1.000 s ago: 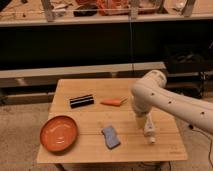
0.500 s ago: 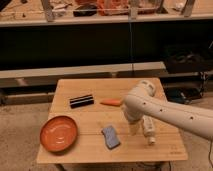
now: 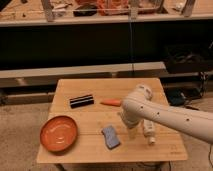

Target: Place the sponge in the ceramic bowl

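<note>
The sponge (image 3: 110,136), a small flat blue-grey pad, lies on the wooden table (image 3: 95,92) near its front edge. Left of it, at the front left corner, sits the ceramic bowl (image 3: 59,133), wide, shallow, orange-red and with nothing in it. My white arm (image 3: 165,117) reaches in from the right and bends down over the table. The gripper (image 3: 132,131) points downward just right of the sponge, well above the tabletop and apart from the sponge. It holds nothing that I can see.
A black block with a light stripe (image 3: 81,100) lies at the table's middle left. An orange carrot-like piece (image 3: 111,102) lies at the centre. A small white object (image 3: 148,132) stands right of the gripper. Dark shelving runs behind the table.
The arm has swung left and lowered, bringing the gripper from near the white object to just right of the sponge. Sponge, bowl and the other objects have not moved.
</note>
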Available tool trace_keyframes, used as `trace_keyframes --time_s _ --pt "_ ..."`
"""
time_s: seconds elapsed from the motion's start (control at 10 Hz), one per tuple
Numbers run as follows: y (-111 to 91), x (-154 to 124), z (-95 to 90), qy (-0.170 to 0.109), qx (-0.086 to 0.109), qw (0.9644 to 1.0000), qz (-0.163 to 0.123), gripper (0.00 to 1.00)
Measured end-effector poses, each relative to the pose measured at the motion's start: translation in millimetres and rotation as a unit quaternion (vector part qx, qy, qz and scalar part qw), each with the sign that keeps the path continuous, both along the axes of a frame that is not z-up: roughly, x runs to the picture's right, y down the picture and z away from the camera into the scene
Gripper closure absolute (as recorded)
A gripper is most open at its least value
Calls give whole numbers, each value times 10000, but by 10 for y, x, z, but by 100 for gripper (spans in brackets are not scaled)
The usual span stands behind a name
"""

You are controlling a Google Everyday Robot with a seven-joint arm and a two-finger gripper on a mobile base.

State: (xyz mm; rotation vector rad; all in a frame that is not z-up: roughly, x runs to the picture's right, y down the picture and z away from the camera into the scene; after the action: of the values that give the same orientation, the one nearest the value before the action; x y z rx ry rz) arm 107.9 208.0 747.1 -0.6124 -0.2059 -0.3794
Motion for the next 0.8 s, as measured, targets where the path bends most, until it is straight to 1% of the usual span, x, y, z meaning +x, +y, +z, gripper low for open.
trace_keyframes --time_s 0.1,0.5,0.7,0.8 --pt "74 -31 11 -121 -53 9998 -164 20" --pt "228 -130 47 -346 -178 9984 -413 20" --pt "302 -226 51 -625 -198 9947 -788 20" --pt "324 -262 50 -684 -209 9937 -860 20"
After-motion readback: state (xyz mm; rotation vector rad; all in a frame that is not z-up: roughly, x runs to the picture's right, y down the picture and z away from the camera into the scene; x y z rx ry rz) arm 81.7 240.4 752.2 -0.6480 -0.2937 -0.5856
